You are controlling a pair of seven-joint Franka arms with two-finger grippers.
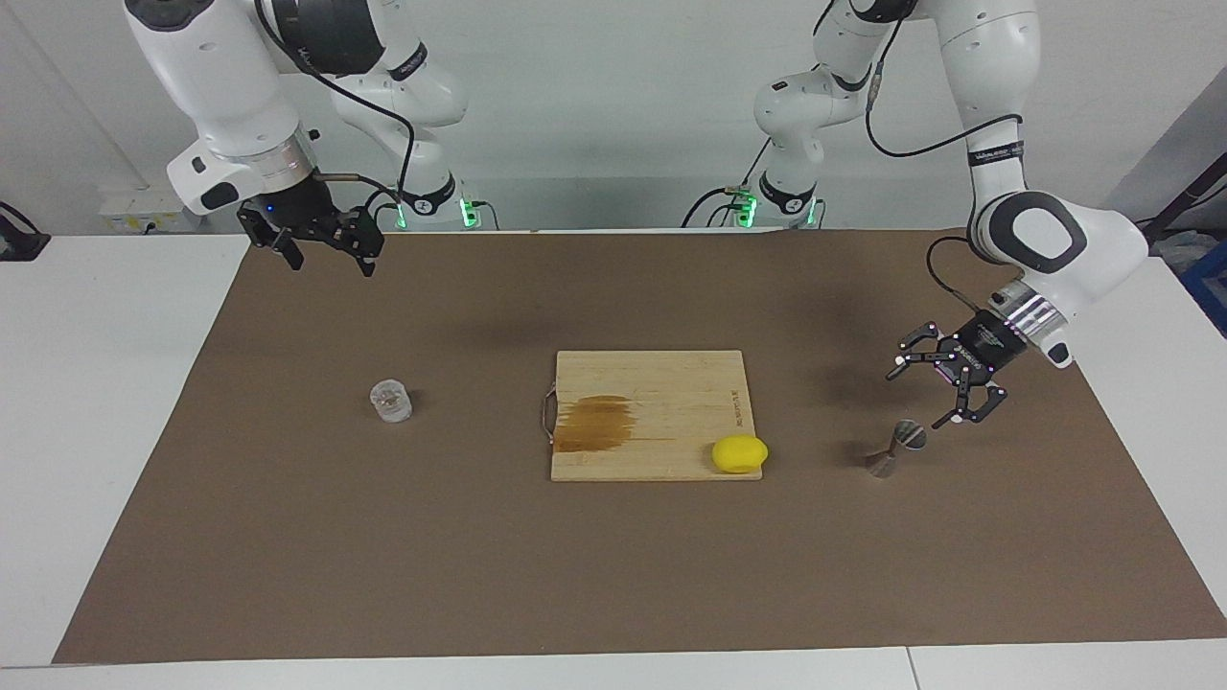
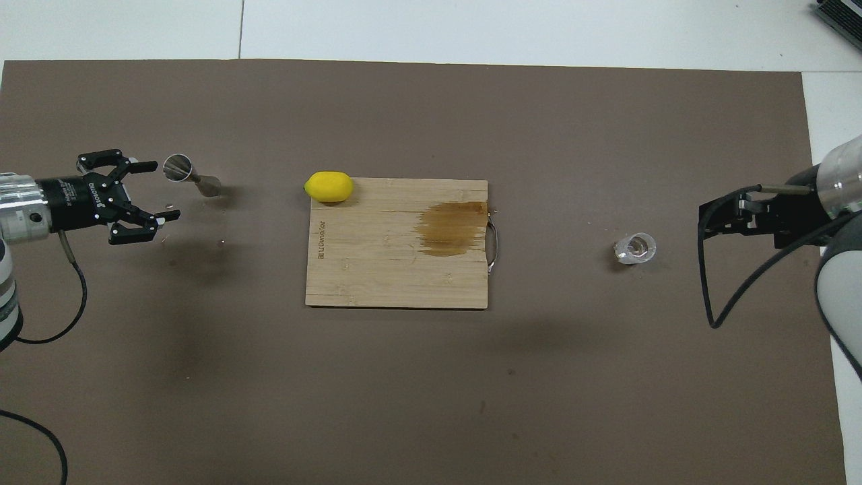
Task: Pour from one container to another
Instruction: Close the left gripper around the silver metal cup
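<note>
The clear glass cup (image 1: 391,401) stands on the brown mat toward the right arm's end of the table; it also shows in the overhead view (image 2: 634,248). The metal jigger (image 1: 896,448) stands on the mat toward the left arm's end, also in the overhead view (image 2: 190,176). My left gripper (image 1: 917,395) is open and empty, hovering just beside the jigger's top rim without touching it; it shows in the overhead view too (image 2: 160,189). My right gripper (image 1: 330,266) (image 2: 704,219) is open and empty, waiting high over the mat's edge near its base, apart from the cup.
A wooden cutting board (image 1: 671,383) with a brown stain (image 1: 594,424) lies mid-table between the two containers. A yellow lemon (image 1: 739,453) rests on the board's corner nearest the jigger. White table surface (image 1: 96,383) surrounds the mat.
</note>
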